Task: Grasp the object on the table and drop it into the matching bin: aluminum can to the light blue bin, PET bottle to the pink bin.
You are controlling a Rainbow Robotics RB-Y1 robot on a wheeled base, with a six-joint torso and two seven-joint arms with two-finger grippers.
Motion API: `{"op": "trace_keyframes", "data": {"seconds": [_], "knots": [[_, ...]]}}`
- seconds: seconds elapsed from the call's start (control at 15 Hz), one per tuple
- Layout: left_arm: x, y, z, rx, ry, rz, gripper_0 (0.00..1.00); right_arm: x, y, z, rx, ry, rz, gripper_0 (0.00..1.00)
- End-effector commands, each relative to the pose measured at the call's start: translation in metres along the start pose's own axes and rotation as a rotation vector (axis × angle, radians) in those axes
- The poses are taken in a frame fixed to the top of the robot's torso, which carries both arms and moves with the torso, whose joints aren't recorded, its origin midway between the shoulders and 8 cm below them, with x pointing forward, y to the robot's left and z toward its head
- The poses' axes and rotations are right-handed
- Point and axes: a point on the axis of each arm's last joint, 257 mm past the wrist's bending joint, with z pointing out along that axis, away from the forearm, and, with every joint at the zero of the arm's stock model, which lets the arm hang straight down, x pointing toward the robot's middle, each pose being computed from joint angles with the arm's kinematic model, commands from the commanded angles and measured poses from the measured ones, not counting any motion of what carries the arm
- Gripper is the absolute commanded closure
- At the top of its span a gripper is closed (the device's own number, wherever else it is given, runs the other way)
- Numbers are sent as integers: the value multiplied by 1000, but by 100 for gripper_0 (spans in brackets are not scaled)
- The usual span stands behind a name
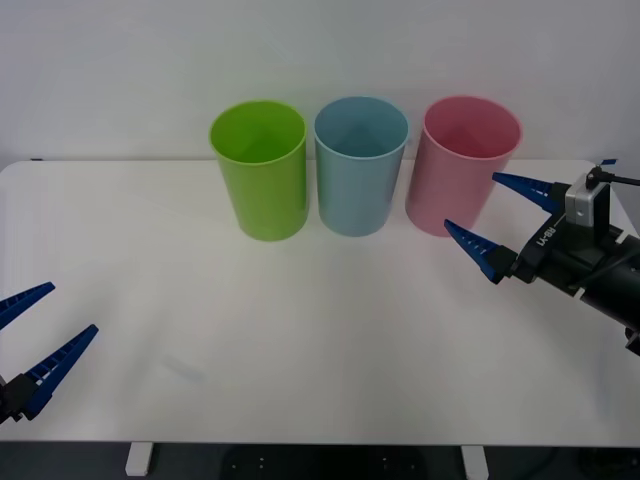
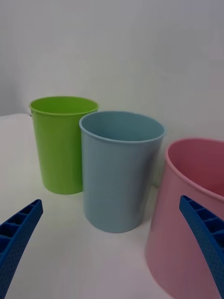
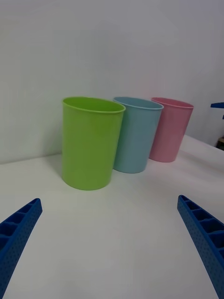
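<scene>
The right tool (image 1: 505,228) hangs open just beside the pink bin (image 1: 465,170); the left tool (image 1: 42,343) waits open over the table (image 1: 300,340).

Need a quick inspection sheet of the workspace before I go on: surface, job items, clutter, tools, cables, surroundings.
Surface: white table, flat, with rounded corners.
Job's things: light blue bin upright in the middle of the row; pink bin upright on the robot's right of it. Can: nothing seen on the tabletop.
Clutter: lime green bin upright on the robot's left end of the row.
Tools: right tool open, raised beside the pink bin, holding nothing; left tool open, low at the near left edge, holding nothing.
Cables: a thin dark one at the right tool's wrist.
Surroundings: plain white wall behind the bins.
</scene>
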Motion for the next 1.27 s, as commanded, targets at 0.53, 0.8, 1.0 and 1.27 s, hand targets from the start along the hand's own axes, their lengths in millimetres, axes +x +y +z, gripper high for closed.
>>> {"op": "trace_keyframes", "data": {"seconds": [0.53, 0.8, 1.0, 1.27], "knots": [[0, 0, 0, 0, 0, 0, 0, 48, 35, -83, -49, 100, -5, 0], [0, 0, 0, 0, 0, 0, 0, 57, 43, -108, -44, 122, 26, 0], [0, 0, 0, 0, 0, 0, 0, 59, 45, -110, -49, 128, 42, 0], [0, 0, 0, 0, 0, 0, 0, 60, 45, -111, -47, 131, 49, 0]]}}
